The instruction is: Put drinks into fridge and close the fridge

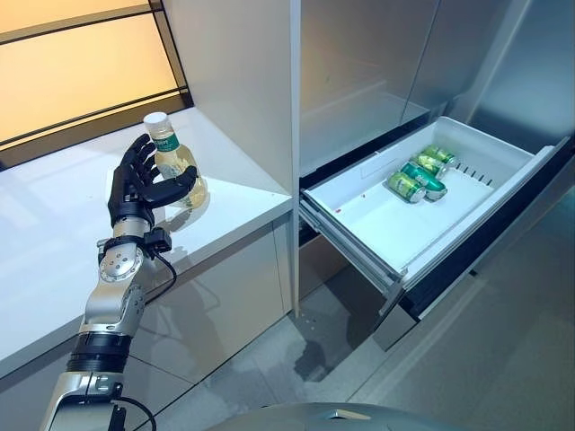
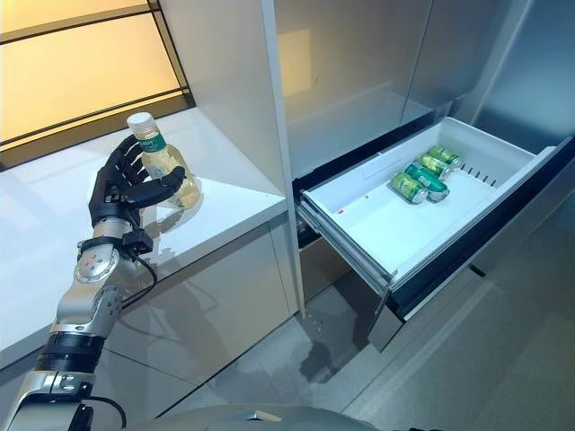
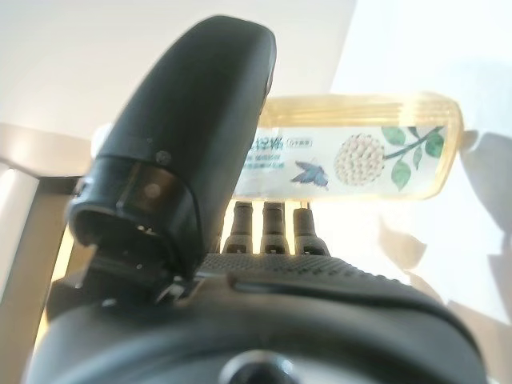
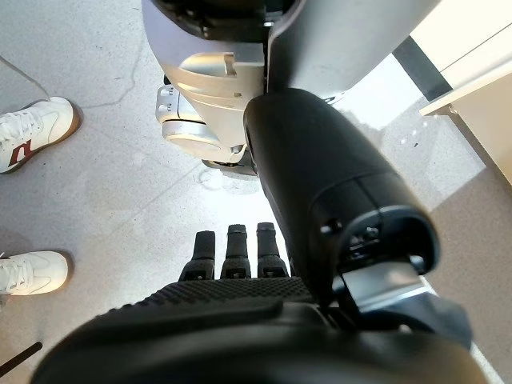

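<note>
A clear bottle of pale yellow drink with a white cap (image 1: pixel 176 154) stands on the white counter (image 1: pixel 54 233) beside the fridge's side wall. My left hand (image 1: pixel 133 187) is at it, fingers behind the bottle and the thumb (image 3: pixel 192 120) curled across its front; the labelled bottle (image 3: pixel 360 156) shows just past the fingers in the left wrist view. The fridge's white drawer (image 1: pixel 359 244) is pulled out to the right, with green cans (image 1: pixel 418 175) lying at its back. My right hand (image 4: pixel 240 320) hangs over the floor, fingers relaxed and empty.
The fridge's grey upper front (image 1: pixel 377 63) stands above the open drawer. A tall white panel (image 1: pixel 238 81) separates counter and fridge. A person's white shoes (image 4: pixel 32 128) stand on the grey floor near my right hand.
</note>
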Tool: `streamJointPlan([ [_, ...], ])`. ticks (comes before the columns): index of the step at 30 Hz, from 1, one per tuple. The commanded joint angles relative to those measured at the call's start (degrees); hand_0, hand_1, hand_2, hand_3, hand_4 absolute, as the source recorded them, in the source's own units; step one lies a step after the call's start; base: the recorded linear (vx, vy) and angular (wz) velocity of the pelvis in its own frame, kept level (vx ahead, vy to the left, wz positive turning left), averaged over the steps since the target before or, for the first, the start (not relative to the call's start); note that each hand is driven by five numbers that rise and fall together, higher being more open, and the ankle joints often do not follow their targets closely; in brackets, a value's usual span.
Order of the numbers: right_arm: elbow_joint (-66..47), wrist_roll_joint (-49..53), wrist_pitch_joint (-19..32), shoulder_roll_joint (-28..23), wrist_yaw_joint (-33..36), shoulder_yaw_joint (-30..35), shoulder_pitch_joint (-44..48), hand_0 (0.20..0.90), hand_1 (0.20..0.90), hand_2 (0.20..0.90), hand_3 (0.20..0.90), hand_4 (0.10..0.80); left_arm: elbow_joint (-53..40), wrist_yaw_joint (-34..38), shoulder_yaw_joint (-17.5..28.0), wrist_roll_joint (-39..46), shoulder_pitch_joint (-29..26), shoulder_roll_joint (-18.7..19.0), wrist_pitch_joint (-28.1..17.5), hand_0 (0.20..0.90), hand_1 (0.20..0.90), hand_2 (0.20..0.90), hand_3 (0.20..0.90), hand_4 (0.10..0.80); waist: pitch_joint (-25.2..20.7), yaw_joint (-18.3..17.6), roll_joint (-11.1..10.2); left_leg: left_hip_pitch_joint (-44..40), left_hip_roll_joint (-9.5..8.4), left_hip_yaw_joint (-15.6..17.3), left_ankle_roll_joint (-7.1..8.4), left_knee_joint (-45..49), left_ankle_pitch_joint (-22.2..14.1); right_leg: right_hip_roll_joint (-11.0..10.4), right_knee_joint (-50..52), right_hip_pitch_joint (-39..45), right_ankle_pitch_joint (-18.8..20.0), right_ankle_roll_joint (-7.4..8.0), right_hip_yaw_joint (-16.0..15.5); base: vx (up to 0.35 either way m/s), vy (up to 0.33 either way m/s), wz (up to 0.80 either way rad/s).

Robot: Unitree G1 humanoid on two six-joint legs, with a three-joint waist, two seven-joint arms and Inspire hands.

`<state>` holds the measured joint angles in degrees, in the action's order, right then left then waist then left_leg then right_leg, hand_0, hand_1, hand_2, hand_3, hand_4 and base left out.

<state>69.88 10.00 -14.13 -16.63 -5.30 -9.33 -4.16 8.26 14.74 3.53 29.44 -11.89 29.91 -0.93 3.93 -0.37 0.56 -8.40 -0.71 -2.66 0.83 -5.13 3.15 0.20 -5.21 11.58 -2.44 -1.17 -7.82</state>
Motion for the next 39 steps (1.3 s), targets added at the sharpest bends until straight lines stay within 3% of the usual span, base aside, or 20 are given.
streamJointPlan([
  [1, 1.29, -0.60, -0.62, 1.24, -0.75, -1.76, 1.14, 0.900, 0.900, 0.900, 0.900, 0.800, 0.36, 0.60, 0.55, -0.60, -10.63, 2.92, -7.57, 0.900, 0.900, 0.900, 0.900, 0.800, -2.09, -0.39, -0.39, -1.26, -2.78, -1.17, -2.35, 0.20, -5.70, -0.52, 2.31, -3.08, 1.52, 4.12, 3.91, 0.017, 0.004, -0.05],
  [15, 1.49, -0.73, -0.39, 1.16, -1.00, -2.33, 1.11, 0.900, 0.900, 0.900, 0.900, 0.800, 4.14, 1.32, -0.16, 1.65, -13.18, 2.50, -9.05, 0.900, 0.900, 0.900, 0.900, 0.800, -2.45, -1.15, -0.39, -1.41, -2.72, -0.69, -2.30, 0.25, -5.84, -0.44, 2.35, -3.13, 1.52, 4.21, 4.51, 0.010, 0.000, -0.04],
  [16, 1.44, -0.80, -0.46, 1.12, -1.05, -2.32, 1.20, 0.900, 0.900, 0.900, 0.900, 0.800, 4.13, 1.52, -0.12, 1.61, -13.36, 2.37, -9.19, 0.771, 0.771, 0.771, 0.749, 0.649, -2.39, -1.21, -0.42, -1.11, -2.73, -0.56, -2.27, 0.25, -5.31, -0.50, 2.50, -3.52, 1.92, 4.17, 4.50, 0.000, 0.000, 0.00],
  [17, 1.48, -0.88, -0.43, 1.11, -1.09, -2.29, 1.16, 0.900, 0.900, 0.900, 0.900, 0.800, 4.23, 1.89, -0.14, 1.77, -13.48, 2.38, -9.71, 0.556, 0.556, 0.556, 0.499, 0.399, -2.46, -1.28, -0.37, -1.46, -2.69, -0.62, -2.29, 0.25, -5.90, -0.44, 2.35, -3.13, 1.51, 4.23, 4.58, 0.000, 0.000, 0.00],
  [18, 1.44, -0.88, -0.41, 1.08, -1.12, -2.30, 1.16, 0.900, 0.900, 0.900, 0.900, 0.800, 4.34, 2.00, -0.08, 1.82, -13.63, 2.45, -10.07, 0.465, 0.465, 0.465, 0.392, 0.292, -2.52, -1.31, -0.40, -1.39, -2.71, -0.60, -2.30, 0.25, -5.85, -0.44, 2.39, -3.23, 1.55, 4.24, 4.63, 0.000, 0.000, 0.00],
  [19, 1.39, -0.87, -0.41, 1.07, -1.14, -2.33, 1.17, 0.900, 0.900, 0.900, 0.900, 0.800, 4.35, 1.89, -0.01, 2.01, -13.73, 2.47, -10.12, 0.300, 0.300, 0.300, 0.200, 0.100, -2.47, -1.32, -0.45, -1.08, -2.75, -0.52, -2.28, 0.26, -5.30, -0.48, 2.54, -3.60, 1.97, 4.20, 4.62, -0.035, -0.003, -0.02],
  [31, 1.58, -0.90, 0.11, 1.02, -1.11, -2.57, 1.19, 0.900, 0.900, 0.900, 0.900, 0.800, 4.75, 2.43, 0.07, 1.77, -14.78, 2.41, -11.78, 0.300, 0.300, 0.300, 0.200, 0.100, -2.58, -1.49, -0.51, -1.10, -2.72, -0.39, -2.26, 0.27, -5.34, -0.52, 2.55, -3.63, 2.00, 4.19, 4.74, -0.006, -0.001, 0.00],
  [39, -0.63, -9.13, 5.18, 0.43, -5.32, -5.67, 1.61, 0.900, 0.900, 0.900, 0.900, 0.800, 1.78, 1.43, 0.20, 1.82, -14.61, 2.94, -11.72, 0.300, 0.300, 0.300, 0.200, 0.100, -2.51, -0.93, -0.61, -0.95, -2.79, -0.90, -2.20, 0.25, -5.28, -0.71, 2.30, -3.53, 2.11, 4.26, 4.35, 0.004, -0.007, 0.00],
])
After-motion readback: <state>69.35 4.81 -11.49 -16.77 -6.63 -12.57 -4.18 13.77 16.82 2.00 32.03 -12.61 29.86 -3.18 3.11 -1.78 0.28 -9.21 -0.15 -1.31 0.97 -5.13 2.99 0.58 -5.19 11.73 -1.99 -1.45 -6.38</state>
